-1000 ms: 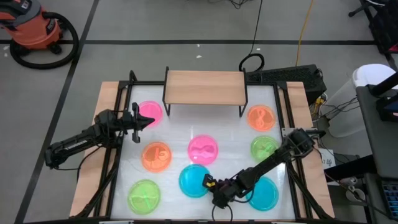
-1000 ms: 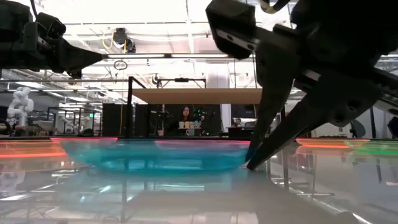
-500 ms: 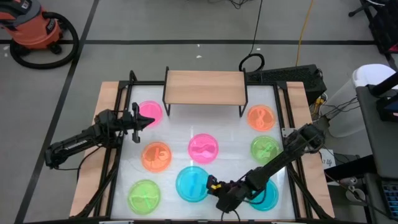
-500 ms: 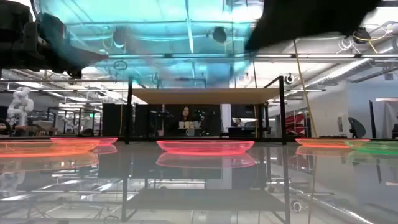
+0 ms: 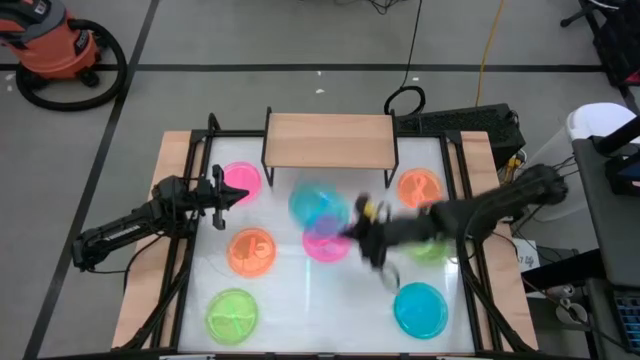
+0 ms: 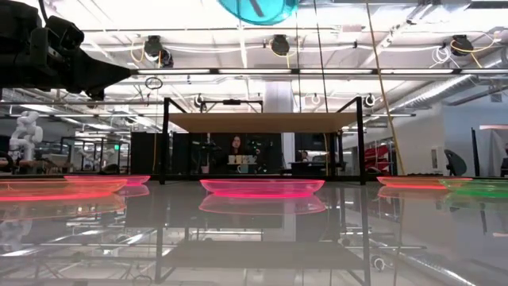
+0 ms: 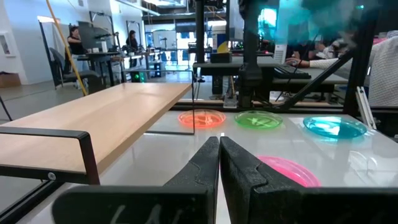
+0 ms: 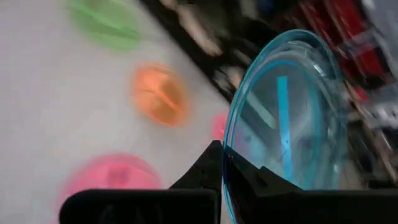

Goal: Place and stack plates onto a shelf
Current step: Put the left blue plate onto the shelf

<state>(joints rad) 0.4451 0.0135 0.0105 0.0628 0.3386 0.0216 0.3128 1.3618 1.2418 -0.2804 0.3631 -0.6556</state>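
Plates are lying across the tabletop (image 5: 300, 300): nearest, a green plate (image 5: 232, 312) at the near left and a cyan plate (image 5: 420, 309) at the near right. Farther in, an orange plate (image 5: 251, 251) is sitting left of centre, a pink plate (image 5: 325, 244) at the centre and a second green plate (image 5: 430, 245) at the right, partly hidden under the right arm. Beyond these, another pink plate (image 5: 241, 180) is lying at the far left and another orange plate (image 5: 420, 187) at the far right.

The right gripper (image 5: 368, 232) is reaching in from the right over the centre, pinching a second cyan plate (image 5: 318, 206) by its rim; the right wrist view shows the rim (image 8: 227, 168) clamped between the closed fingers and the plate tilted steeply. The plate is hanging in the air, high above the tabletop and just near of the shelf (image 5: 330, 140), whose board is bare.

The left gripper (image 5: 222, 190) is waiting at the far left beside the pink plate, its fingers pressed together on nothing.

Risk, as I judge it: an edge grip on a tilted, smooth plate is looking weak, so a fast swing could let it slip or twist out; coming in too low could knock its rim against the shelf's front edge.
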